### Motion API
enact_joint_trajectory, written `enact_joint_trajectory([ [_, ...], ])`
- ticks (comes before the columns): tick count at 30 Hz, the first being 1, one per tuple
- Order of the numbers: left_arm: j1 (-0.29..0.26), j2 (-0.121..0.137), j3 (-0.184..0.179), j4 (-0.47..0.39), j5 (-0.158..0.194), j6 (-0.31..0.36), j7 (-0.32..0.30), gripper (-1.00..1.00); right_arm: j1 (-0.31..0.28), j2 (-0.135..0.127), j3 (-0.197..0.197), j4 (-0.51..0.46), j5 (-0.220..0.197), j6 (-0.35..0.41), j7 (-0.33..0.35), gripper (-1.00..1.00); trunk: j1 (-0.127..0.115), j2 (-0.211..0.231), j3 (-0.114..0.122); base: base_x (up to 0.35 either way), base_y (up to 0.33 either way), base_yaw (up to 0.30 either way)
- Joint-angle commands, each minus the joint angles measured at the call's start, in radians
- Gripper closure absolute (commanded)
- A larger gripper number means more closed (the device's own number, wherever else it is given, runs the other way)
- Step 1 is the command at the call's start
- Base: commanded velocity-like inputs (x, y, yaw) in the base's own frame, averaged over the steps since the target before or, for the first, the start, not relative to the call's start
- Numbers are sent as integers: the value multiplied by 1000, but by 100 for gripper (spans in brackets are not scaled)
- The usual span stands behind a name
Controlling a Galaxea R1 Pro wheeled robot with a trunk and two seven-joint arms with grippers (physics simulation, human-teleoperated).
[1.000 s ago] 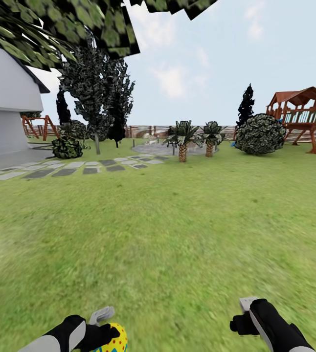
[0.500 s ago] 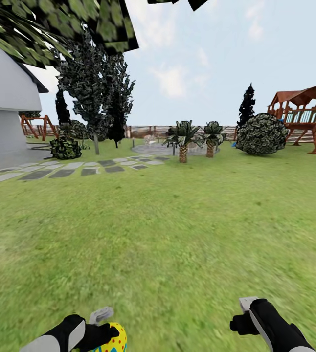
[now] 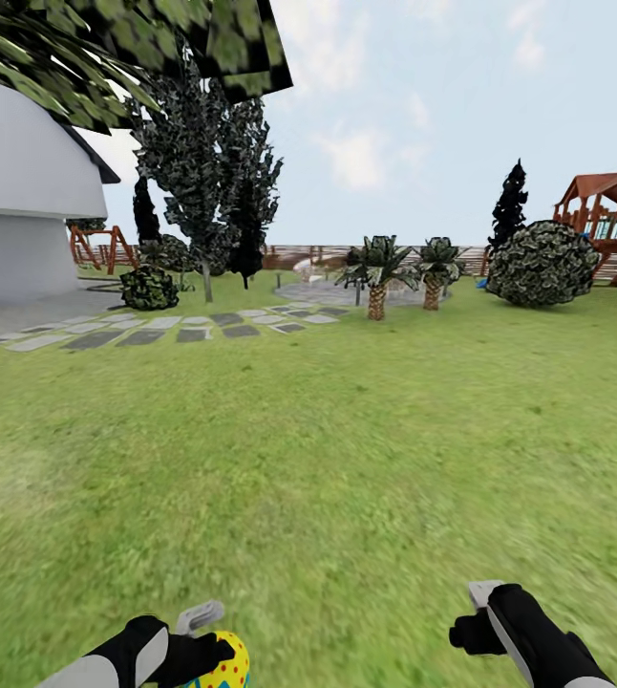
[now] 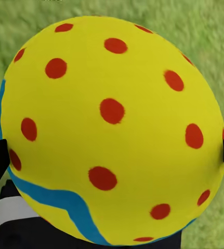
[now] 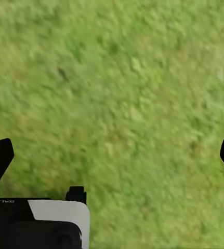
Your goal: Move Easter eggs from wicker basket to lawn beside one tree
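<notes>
A yellow Easter egg with red dots and a blue zigzag stripe sits between the fingers of my left gripper, which is shut on it. In the head view that egg and the left gripper are at the bottom edge, left of centre. My right gripper hangs low over the lawn, and the right wrist view shows it open with only grass between its fingertips. Broad flat green leaves of a tree canopy hang at the top left, its trunk out of view. The wicker basket is out of view.
A white house stands at the left with a stepping-stone path beside it. Dark narrow trees, two short palms, a round bush and a wooden play structure line the far side. Open grass lies ahead.
The whole picture has shifted to the right, so the camera has turned a little to the left. Both arms and the held egg keep their places in the view.
</notes>
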Motion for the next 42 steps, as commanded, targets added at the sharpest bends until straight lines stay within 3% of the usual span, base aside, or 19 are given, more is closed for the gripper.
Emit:
enact_joint_trajectory([
  [1,0,0,9,-2,-10,5,-5,100,0,-1,2,-2,10,4,7,-100,0,-1,0,16,0,295],
  [11,0,-2,10,-5,-9,5,-5,100,0,2,3,0,10,4,-3,-100,0,-1,0,2,0,295],
  [16,0,-3,10,-4,-9,5,-5,100,0,23,3,0,11,4,-56,-100,0,-1,0,0,0,295],
  [28,0,-4,11,-3,-9,5,-4,100,0,40,3,1,11,4,-59,-100,0,-1,0,0,-3,295],
  [42,0,-38,9,0,-22,4,1,100,0,47,4,5,11,4,-59,-100,0,-1,0,-14,-305,295],
])
